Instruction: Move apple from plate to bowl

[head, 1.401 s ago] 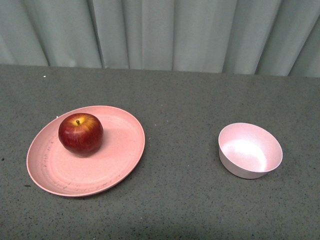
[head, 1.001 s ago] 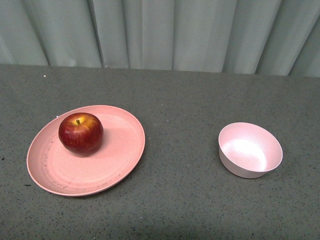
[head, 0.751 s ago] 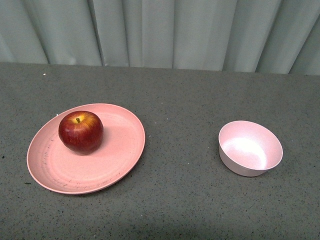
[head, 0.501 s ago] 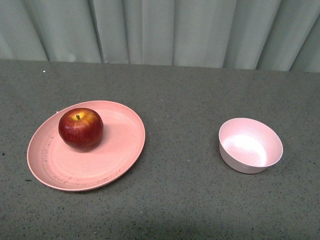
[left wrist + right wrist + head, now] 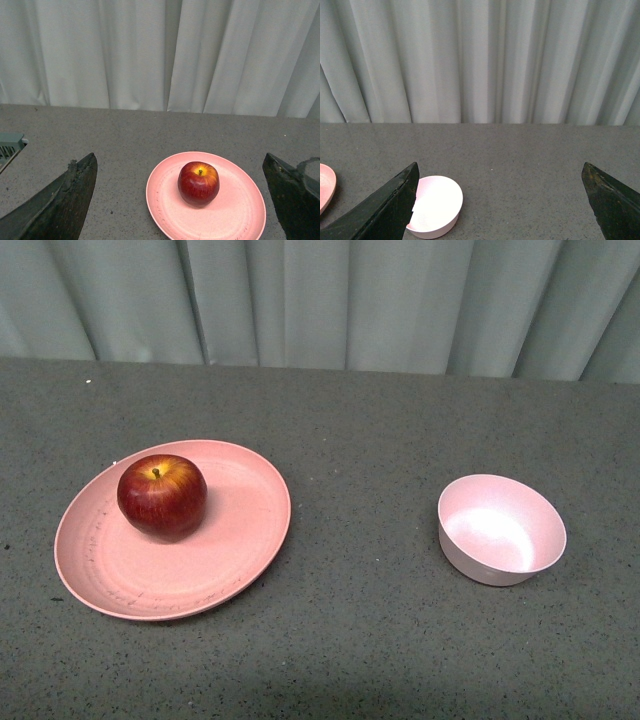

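A glossy dark red apple [image 5: 162,496] with a yellow patch at its stem sits on the far left part of the wide salmon-pink plate [image 5: 230,540]. To the right, apart from the plate, stands the small pale pink bowl [image 5: 501,529] with nothing in it. Neither arm shows in the front view. In the left wrist view the apple [image 5: 198,183] on the plate [image 5: 235,210] lies ahead of my left gripper [image 5: 181,200], whose dark fingers [image 5: 70,195] stand wide open. My right gripper [image 5: 500,200] is open too, with the bowl [image 5: 436,206] beside one finger [image 5: 390,205].
The things stand on a grey speckled table [image 5: 360,440]. A pale pleated curtain [image 5: 320,300] hangs behind its far edge. A grey grille-like object [image 5: 9,146] shows at the picture's edge in the left wrist view.
The plate, apple and bowl have shifted slightly upward in the front view, as if the camera tilted. Nothing has been grasped or moved on the table.
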Robot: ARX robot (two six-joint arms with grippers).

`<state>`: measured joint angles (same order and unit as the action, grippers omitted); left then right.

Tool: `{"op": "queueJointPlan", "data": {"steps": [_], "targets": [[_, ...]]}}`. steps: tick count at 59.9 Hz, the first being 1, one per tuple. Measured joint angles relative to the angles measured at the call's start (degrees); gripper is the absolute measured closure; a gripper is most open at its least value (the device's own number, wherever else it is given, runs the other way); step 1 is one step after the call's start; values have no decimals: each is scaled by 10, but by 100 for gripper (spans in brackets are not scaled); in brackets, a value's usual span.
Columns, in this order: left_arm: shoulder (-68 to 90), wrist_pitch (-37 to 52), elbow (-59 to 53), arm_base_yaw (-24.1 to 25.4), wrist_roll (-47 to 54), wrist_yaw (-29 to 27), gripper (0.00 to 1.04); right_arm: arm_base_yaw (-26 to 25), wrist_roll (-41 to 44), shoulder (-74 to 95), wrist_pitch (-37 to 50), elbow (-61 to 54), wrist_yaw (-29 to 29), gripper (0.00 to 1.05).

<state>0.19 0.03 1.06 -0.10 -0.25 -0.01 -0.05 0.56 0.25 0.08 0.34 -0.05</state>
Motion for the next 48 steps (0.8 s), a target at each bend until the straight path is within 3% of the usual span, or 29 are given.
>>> {"op": "queueJointPlan", "data": {"steps": [48], "targets": [[0, 0, 0, 0, 0, 0, 7, 0, 0, 0, 0, 0, 0, 9]]}}
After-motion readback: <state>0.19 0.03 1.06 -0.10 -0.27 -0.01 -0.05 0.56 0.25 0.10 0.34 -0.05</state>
